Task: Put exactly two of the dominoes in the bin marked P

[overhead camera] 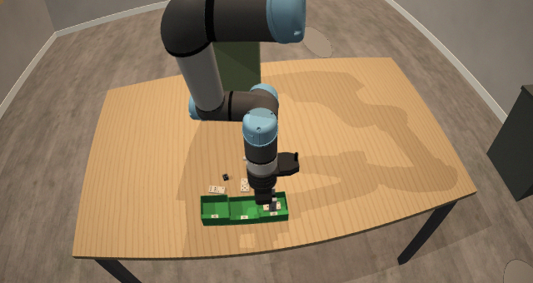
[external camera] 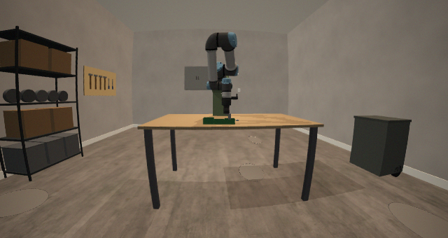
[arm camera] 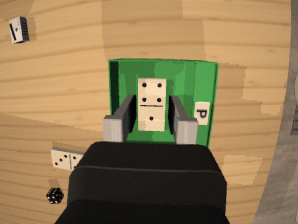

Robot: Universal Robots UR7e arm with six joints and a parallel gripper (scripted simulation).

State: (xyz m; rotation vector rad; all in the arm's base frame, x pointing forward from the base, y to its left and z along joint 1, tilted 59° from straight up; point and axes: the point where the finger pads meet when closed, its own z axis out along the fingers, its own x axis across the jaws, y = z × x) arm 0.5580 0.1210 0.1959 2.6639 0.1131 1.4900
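My gripper [arm camera: 152,106] [overhead camera: 273,208] hangs over the rightmost of three joined green bins, the one marked P [arm camera: 201,113]. Its fingers stand open, one on each side of a white domino [arm camera: 152,104], with green showing between each finger and the domino. That domino lies inside the P bin [arm camera: 162,99]; it also shows in the top view [overhead camera: 271,206]. Two more dominoes [overhead camera: 216,189] [overhead camera: 245,185] lie flat on the table behind the bins. One of them shows in the wrist view [arm camera: 67,159]. Another small white piece [arm camera: 19,28] lies farther off.
A small black die [overhead camera: 225,176] lies on the table behind the bins, and it shows in the wrist view [arm camera: 55,195] too. The left bin [overhead camera: 214,210] and the middle bin [overhead camera: 244,210] look empty. The bin row stands near the table's front edge [external camera: 219,120].
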